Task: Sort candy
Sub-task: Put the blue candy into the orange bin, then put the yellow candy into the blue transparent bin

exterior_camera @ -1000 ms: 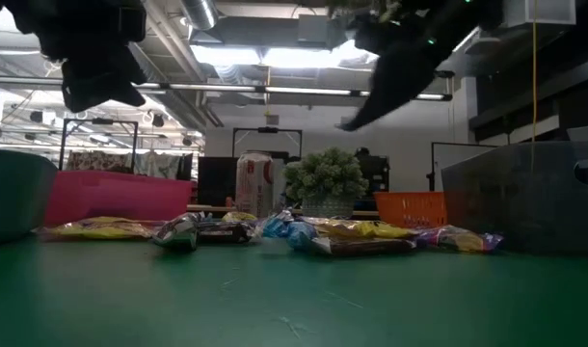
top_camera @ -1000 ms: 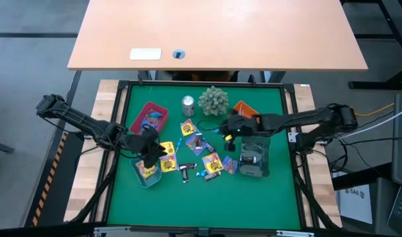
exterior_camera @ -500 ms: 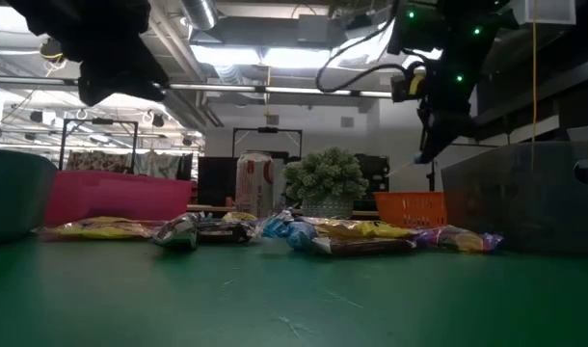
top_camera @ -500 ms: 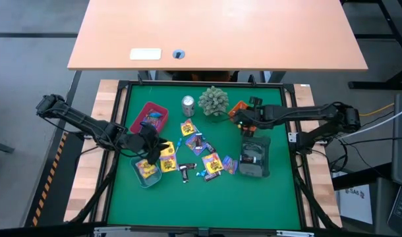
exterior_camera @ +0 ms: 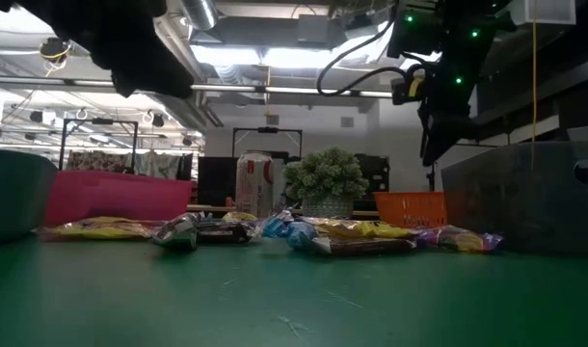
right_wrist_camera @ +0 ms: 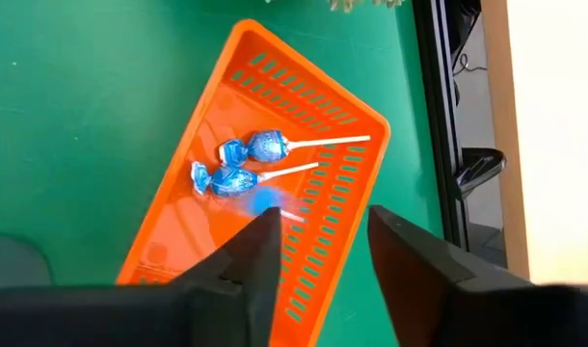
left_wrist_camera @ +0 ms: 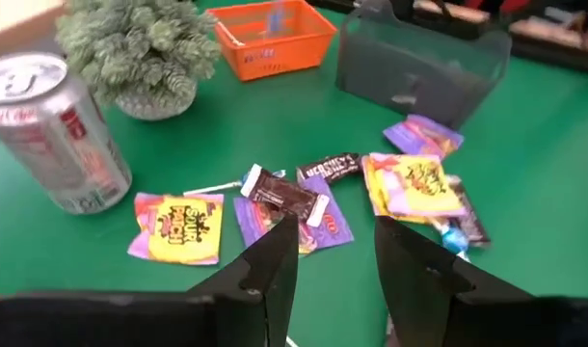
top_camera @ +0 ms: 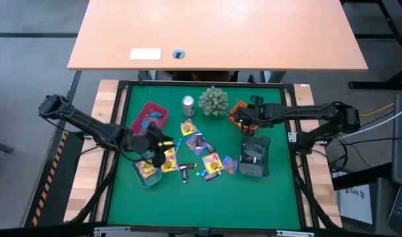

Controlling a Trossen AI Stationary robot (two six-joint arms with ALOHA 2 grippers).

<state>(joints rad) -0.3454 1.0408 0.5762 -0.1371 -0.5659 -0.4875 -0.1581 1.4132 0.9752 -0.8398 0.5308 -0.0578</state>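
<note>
Dark right gripper [right_wrist_camera: 318, 255] hangs over the orange basket [right_wrist_camera: 337, 231], fingers spread apart, nothing between them; two blue-wrapped lollipops [right_wrist_camera: 238, 166] lie inside the basket, a third blurred blue piece just below them; from above, the right gripper [top_camera: 239, 120] sits at the basket [top_camera: 240, 107] near the green spiky plant [top_camera: 213, 100]; the dark grey bin [top_camera: 255, 157] beside it holds a dark bar; left gripper [left_wrist_camera: 334, 253] hovers above the loose candy [left_wrist_camera: 304, 198], fingers parted, empty; from above, the left gripper [top_camera: 163, 150] is over the yellow packets [top_camera: 168, 163] next to the grey-blue bowl [top_camera: 139, 175], which holds a yellow packet; more candy [top_camera: 202, 155] is scattered mid-mat; silver can [top_camera: 188, 104] stands between the red tray [top_camera: 143, 113] and the plant; green mat [top_camera: 207, 201] covers the table.
</note>
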